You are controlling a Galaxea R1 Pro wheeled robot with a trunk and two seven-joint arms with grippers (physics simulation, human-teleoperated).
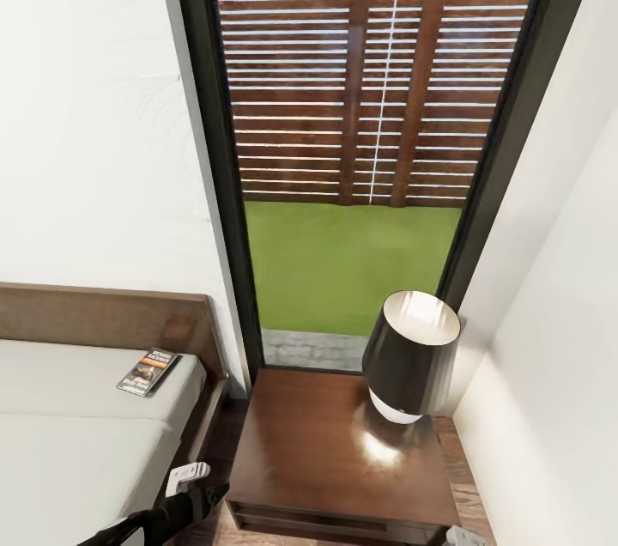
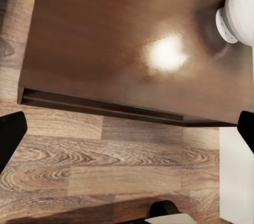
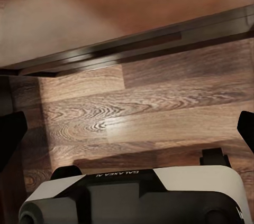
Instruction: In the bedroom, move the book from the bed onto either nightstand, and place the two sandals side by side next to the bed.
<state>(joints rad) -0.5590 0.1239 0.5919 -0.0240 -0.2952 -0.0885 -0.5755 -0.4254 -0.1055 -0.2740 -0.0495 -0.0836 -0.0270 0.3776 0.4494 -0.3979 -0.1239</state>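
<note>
The book, a thin dark paperback with an orange band, lies flat on the pale mattress of the bed, near its dark wooden headboard. The nightstand stands right of the bed, with a glossy brown top. My left arm reaches in low between bed and nightstand. The left gripper is open above the floor by the nightstand's front edge, holding nothing. Over the floorboards near the nightstand's edge, the right gripper is open too. The sandals are out of view.
A black-shaded lamp with a white base stands on the nightstand's right rear part. A tall dark-framed window is behind it and a white wall is close on the right. My own base sits on the wood floor.
</note>
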